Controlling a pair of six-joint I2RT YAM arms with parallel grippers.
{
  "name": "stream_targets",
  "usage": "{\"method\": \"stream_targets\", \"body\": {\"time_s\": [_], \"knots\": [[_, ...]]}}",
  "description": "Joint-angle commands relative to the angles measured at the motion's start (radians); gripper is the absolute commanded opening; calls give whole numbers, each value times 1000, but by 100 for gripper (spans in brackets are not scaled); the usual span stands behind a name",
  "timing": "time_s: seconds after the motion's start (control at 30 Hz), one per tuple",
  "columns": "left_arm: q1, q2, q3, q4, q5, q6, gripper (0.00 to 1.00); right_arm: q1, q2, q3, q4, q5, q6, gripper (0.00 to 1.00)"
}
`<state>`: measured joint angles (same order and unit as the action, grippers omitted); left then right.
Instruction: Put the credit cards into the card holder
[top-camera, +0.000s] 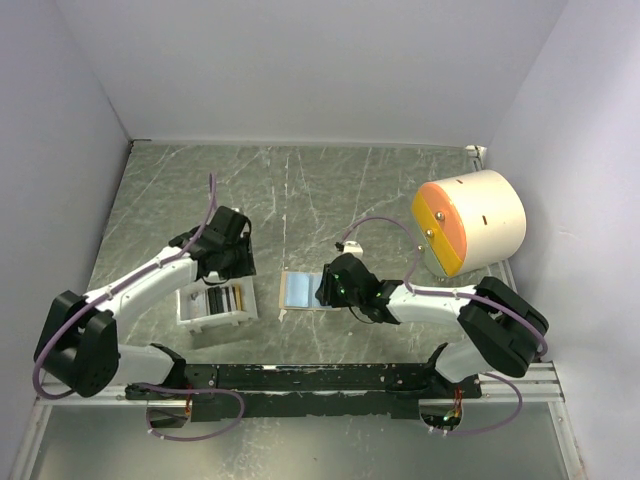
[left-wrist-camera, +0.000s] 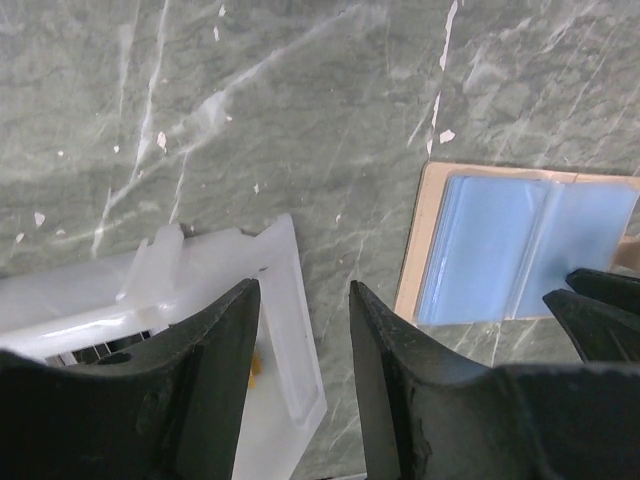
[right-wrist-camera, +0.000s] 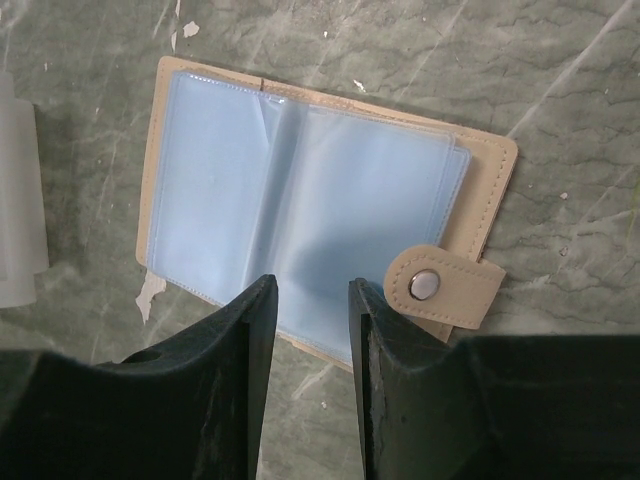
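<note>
- The card holder (top-camera: 298, 291) lies open near the middle of the table's (top-camera: 300, 190) near edge.
- The tray (top-camera: 215, 319) sits just left of it, apart, with credit cards (top-camera: 222, 298) standing in it.
- A drum (top-camera: 480, 220) rests by the right edge.
</note>
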<state>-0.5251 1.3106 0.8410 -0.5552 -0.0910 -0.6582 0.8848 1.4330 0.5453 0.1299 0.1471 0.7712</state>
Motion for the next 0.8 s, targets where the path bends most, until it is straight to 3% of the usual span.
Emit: {"method": "stream_targets", "body": {"time_s": [0.0, 0.13, 0.33, 0.53, 0.77], "knots": [[5, 23, 38, 56, 1, 43, 54, -4, -28, -7, -4, 12, -9, 35], [5, -4, 81, -59, -21, 39, 59, -4, -39, -9, -10, 15, -10, 35], [4, -108, 64, -291, -48, 38, 75, -4, -27, -14, 3, -2, -9, 35], [4, -136, 47, -340, -69, 43, 94, -4, -24, -15, 15, -6, -13, 35], [5, 3, 54, -368, -134, -5, 87, -4, -28, -13, 28, -26, -12, 35]]}}
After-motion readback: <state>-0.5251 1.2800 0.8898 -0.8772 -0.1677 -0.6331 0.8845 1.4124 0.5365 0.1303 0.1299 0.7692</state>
